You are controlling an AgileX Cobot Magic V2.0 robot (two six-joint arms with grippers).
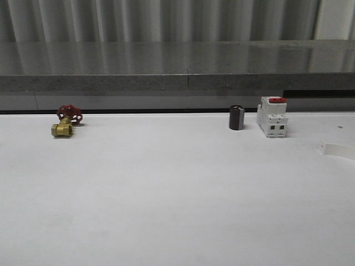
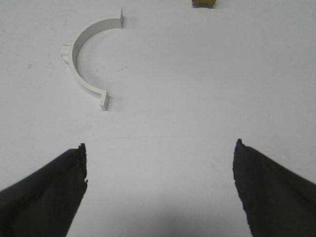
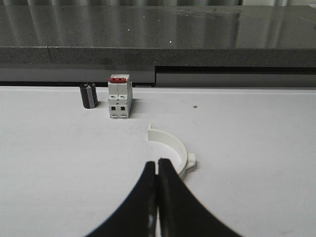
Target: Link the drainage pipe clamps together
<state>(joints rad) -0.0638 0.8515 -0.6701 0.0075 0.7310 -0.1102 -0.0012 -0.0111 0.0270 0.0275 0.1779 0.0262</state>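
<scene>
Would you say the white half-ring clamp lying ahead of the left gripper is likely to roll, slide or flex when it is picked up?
The clamp half lies flat on the table, so it probably won't roll. Its thin, smooth plastic arc looks light and may skid if nudged. Open-ended, it could flex slightly when squeezed across the ends; the left gripper is open.
</scene>
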